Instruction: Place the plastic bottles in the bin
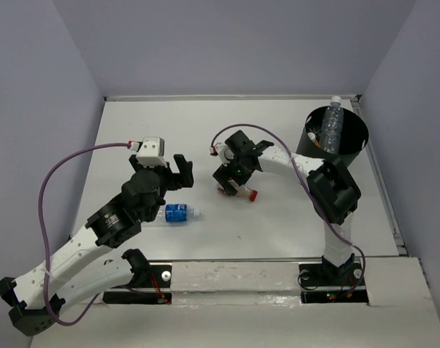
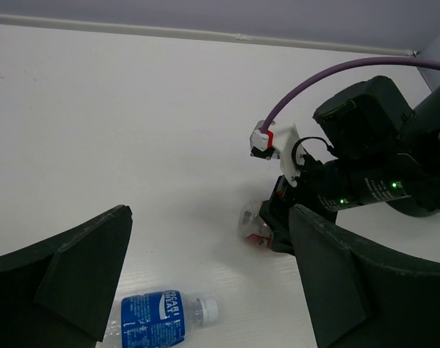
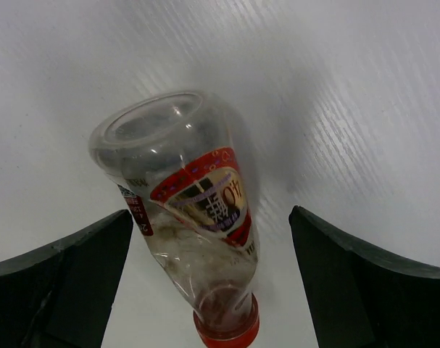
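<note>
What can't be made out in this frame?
Bin contents, top view: its wall and the upright bottle hide the rest; count unclear.
Red-capped bottle, top view: right gripper covers all but the cap end.
Blue-label bottle, left wrist view: base hidden by left gripper finger and bottom edge.

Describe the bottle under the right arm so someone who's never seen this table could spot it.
At the middle of the white table, under the right end effector, a clear bottle lies on its side between the open jaws. Its red cap and red label set it apart from the blue-labelled, white-capped bottle to its left.
</note>
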Robot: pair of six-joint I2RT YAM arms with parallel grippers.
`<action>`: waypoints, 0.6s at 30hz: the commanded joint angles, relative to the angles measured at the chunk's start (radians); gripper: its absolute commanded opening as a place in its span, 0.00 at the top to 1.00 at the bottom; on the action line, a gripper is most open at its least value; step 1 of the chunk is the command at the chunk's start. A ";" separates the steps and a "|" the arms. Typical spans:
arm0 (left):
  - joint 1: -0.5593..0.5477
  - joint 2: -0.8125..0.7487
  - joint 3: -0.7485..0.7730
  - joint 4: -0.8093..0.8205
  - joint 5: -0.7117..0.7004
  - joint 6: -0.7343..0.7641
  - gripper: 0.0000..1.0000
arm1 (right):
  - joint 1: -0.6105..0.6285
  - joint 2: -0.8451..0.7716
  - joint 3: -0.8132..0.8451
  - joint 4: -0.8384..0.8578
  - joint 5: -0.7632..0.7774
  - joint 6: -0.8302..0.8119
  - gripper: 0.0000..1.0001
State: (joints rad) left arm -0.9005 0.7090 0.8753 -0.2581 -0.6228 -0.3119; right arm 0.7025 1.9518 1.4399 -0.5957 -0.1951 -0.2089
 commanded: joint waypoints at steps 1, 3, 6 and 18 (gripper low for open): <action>0.044 -0.005 -0.016 0.066 0.078 0.028 0.01 | 0.008 0.030 0.062 0.043 -0.010 -0.032 0.10; 0.046 -0.003 -0.016 0.066 0.080 0.030 0.01 | 0.008 0.027 0.054 0.080 -0.004 -0.018 0.24; 0.048 -0.002 -0.019 0.069 0.089 0.033 0.01 | 0.008 -0.017 0.034 0.125 0.005 0.009 0.65; 0.060 -0.035 -0.025 0.076 0.161 0.037 0.01 | -0.037 -0.566 0.019 0.198 0.392 0.189 1.00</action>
State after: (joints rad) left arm -0.8486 0.7078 0.8585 -0.2272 -0.4980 -0.2935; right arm 0.6991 1.5932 1.4124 -0.4828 -0.0154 -0.0917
